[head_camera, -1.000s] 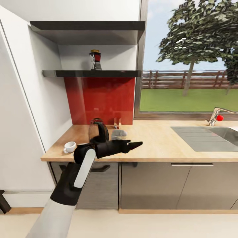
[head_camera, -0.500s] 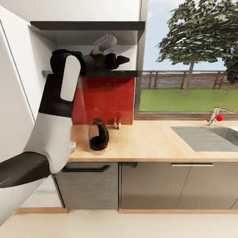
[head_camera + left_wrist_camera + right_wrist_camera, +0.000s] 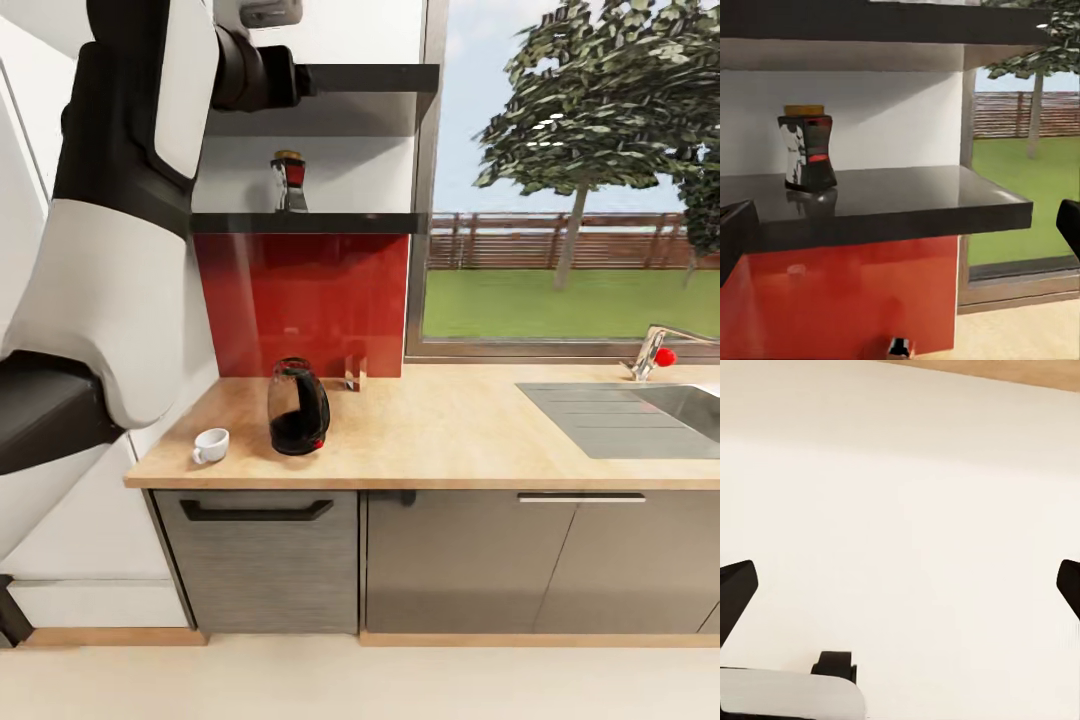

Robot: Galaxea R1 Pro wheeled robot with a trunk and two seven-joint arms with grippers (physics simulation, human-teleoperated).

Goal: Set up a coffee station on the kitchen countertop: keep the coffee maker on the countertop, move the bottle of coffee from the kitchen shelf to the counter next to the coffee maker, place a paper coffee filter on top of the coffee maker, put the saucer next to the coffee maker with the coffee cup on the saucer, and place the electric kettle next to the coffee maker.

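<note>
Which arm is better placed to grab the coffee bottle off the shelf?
Left, likely. Its arm is raised to shelf height, and its open tool faces the coffee bottle on the shelf. The right tool points down at bare floor.

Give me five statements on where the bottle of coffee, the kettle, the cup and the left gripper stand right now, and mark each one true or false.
1. The bottle of coffee stands upright on the shelf. True.
2. The electric kettle lies in the sink. False: it stands on the countertop.
3. The coffee cup sits on the countertop beside the kettle. True.
4. The left gripper is shut on the bottle. False: its fingers are spread wide, apart from the bottle.
5. The cup rests on a saucer. False: it sits directly on the countertop.
</note>
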